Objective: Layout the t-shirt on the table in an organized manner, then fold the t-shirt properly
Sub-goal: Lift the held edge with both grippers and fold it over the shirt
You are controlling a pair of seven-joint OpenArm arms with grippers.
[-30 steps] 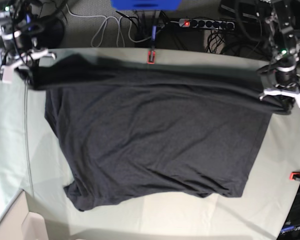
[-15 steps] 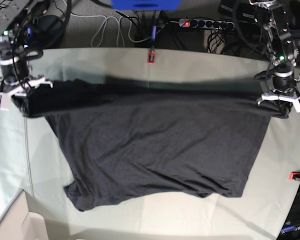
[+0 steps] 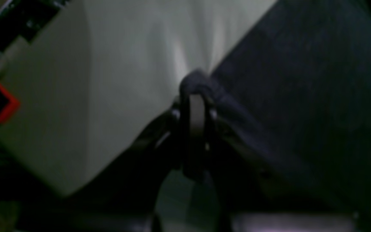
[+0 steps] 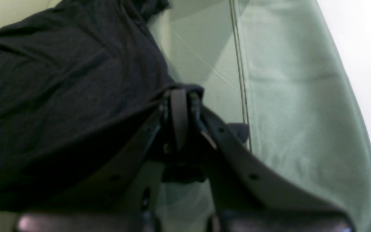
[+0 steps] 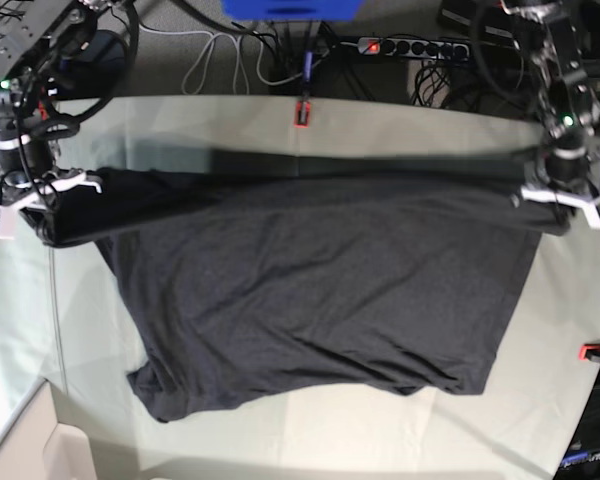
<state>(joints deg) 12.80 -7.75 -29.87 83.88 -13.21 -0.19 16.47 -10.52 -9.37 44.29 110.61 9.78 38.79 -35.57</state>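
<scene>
Scene: the charcoal-black soft fabric t-shirt (image 5: 310, 290) hangs stretched between two arms over the pale grey-green cloth-covered table (image 5: 400, 125), its far edge lifted and taut, its lower part resting on the cloth toward the near edge.

Left hand: the left gripper (image 5: 563, 203), at the shirt's corner on the base view's right, is pressed together on a bunched nub of the fabric; the wrist view shows cloth wrapped over the fingertips (image 3: 195, 111).

Right hand: the right gripper (image 5: 35, 205), at the opposite corner, pinches the shirt's edge likewise, fingers (image 4: 178, 112) closed with dark fabric folded round them.

Risk, slip: each hold looks to be on a small bite of soft cloth; judged from the tension across the top edge, a further pull apart could draw a corner out and drop that side in a heap.

Risk, skew: the near hem lies crooked, lower at the base view's left, with a rumpled corner there; setting the shirt down as it hangs would likely leave it askew and creased.

Risk, drag: the table's own cover is creased and may ruck up under the dragged fabric.

Around: a small red clamp (image 5: 302, 113) grips the table's far edge behind the shirt, another red clamp (image 5: 592, 351) sits at the edge beyond the left gripper; a black power strip (image 5: 405, 47) and cables lie on the floor past the far edge.

In the way: nothing lies on the cloth near the shirt; the clamps stand well apart from it.
</scene>
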